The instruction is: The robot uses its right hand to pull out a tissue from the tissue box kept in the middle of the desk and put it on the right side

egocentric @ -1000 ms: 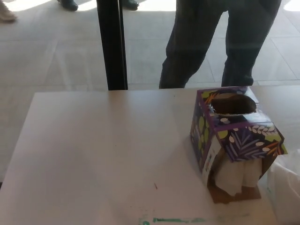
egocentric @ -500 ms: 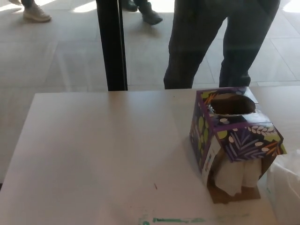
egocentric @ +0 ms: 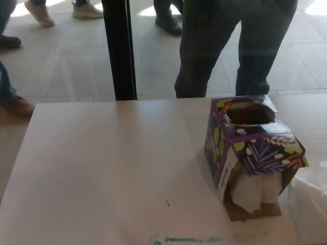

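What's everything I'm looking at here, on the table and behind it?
Table: one, pale, fills the lower picture.
Tissue box: one, purple with leaf pattern, right side of table, near flap open.
Tissues: white, hanging from the box's open near side.
White plastic: one piece, lower right edge.
Green marks: near table edge.
Black post: one, behind table.
Person's legs: dark trousers, behind the box.
Other people's feet: several, top left.
Robot's hands: none in view.

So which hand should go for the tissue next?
Right, probably. Neither hand is in view, but the box sits toward the desk's right side, with the tissue hanging from its near end.
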